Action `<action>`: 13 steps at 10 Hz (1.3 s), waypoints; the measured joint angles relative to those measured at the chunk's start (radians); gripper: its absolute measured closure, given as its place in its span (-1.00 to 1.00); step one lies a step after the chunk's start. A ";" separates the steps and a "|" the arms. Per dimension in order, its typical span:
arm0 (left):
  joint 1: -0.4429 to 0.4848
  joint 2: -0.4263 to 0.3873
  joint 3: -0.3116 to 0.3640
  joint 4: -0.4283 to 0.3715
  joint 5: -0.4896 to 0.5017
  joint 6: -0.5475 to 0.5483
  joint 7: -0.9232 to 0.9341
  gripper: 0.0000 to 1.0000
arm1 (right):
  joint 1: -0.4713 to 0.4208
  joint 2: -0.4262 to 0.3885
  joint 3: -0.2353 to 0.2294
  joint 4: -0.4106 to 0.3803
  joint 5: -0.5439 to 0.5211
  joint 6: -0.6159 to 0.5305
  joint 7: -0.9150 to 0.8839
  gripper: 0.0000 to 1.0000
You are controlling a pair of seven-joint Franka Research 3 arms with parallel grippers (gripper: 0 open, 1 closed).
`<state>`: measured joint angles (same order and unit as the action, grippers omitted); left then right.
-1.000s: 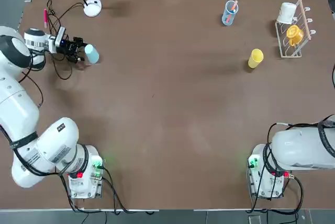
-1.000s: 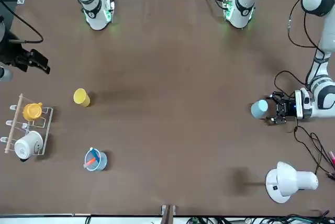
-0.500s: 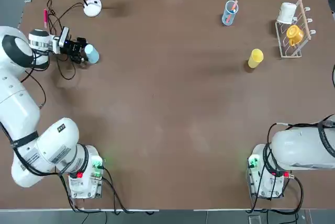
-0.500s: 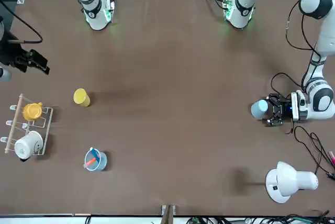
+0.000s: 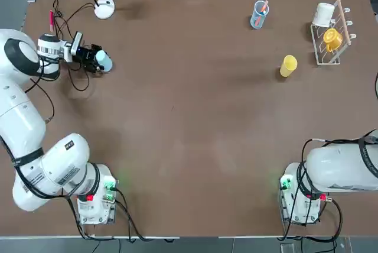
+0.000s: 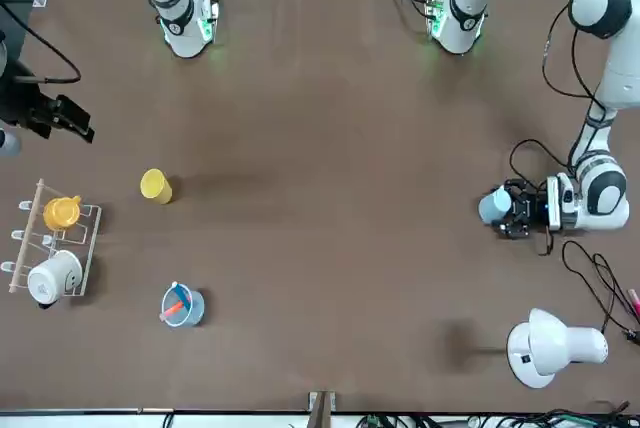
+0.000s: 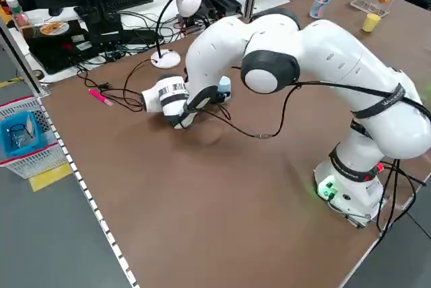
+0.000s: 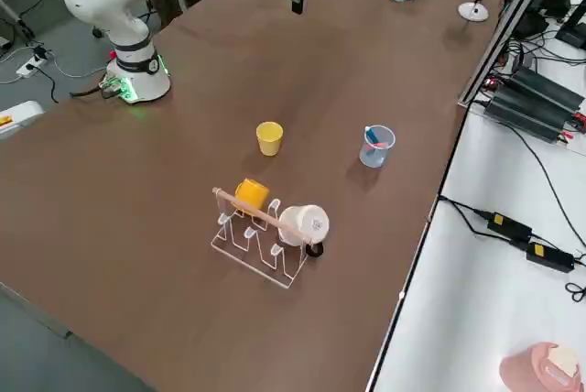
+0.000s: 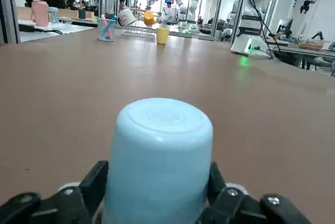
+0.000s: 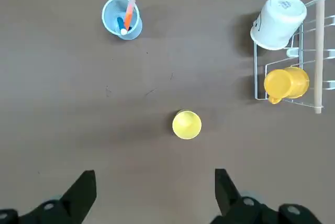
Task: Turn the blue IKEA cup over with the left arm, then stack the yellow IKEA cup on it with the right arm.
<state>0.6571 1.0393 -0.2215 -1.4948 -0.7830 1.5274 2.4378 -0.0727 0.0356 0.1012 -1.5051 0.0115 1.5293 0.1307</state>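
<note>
Left wrist view gave the plainest reason for the grasp: the left gripper [image 9: 157, 203] lay level with the table [image 5: 195, 123], its fingers [image 9: 94, 182] pressed to either side of the blue IKEA cup [image 9: 159, 156], whose closed base pointed up. Held mouth down like that, the cup was yet to be turned over. From above, that cup [image 5: 103, 59] sat just beside the white desk lamp [image 5: 104, 7], toward the robot from it.

Well away from the lamp, across the table, the yellow IKEA cup [image 5: 288, 65] stood mouth up, near the wire rack [image 5: 329, 34], likely awaiting the stacking step. The right gripper [image 10: 154, 192] hung high above it with its fingers spread wide and empty.

Hard to judge: whether the blue cup's rim touched the table. Its mouth was hidden below the fingers, and in the left side view the arm covered most of it.
</note>
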 joint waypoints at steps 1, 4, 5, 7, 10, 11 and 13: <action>-0.002 0.000 -0.002 0.000 -0.001 0.000 0.000 -0.52 | 0.000 0.000 -0.001 -0.001 0.000 0.000 0.000 -1.00; -0.006 0.000 -0.015 -0.003 -0.009 0.014 0.000 -0.54 | 0.000 0.000 -0.005 -0.001 0.000 0.000 0.000 -1.00; -0.005 0.000 -0.019 -0.003 -0.012 0.015 0.001 -0.54 | -0.001 0.000 -0.006 -0.001 0.000 0.000 0.000 -1.00; -0.003 -0.012 -0.041 0.008 -0.016 0.017 0.004 -0.51 | -0.001 0.000 -0.007 -0.001 0.000 0.000 0.000 -1.00; -0.007 -0.105 -0.049 0.016 -0.009 0.017 -0.050 -0.44 | -0.001 0.000 -0.007 -0.001 0.000 0.000 0.000 -1.00; -0.014 -0.140 -0.050 0.016 0.013 0.017 -0.084 -0.44 | -0.001 0.000 -0.007 -0.001 0.000 0.000 0.000 -1.00; -0.046 -0.210 -0.051 0.008 0.043 0.020 -0.146 -0.44 | -0.001 0.000 -0.007 -0.001 0.000 0.000 0.000 -1.00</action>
<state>0.6108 0.8291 -0.2725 -1.4872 -0.7399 1.5472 2.2916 -0.0738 0.0355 0.0942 -1.5065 0.0115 1.5293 0.1307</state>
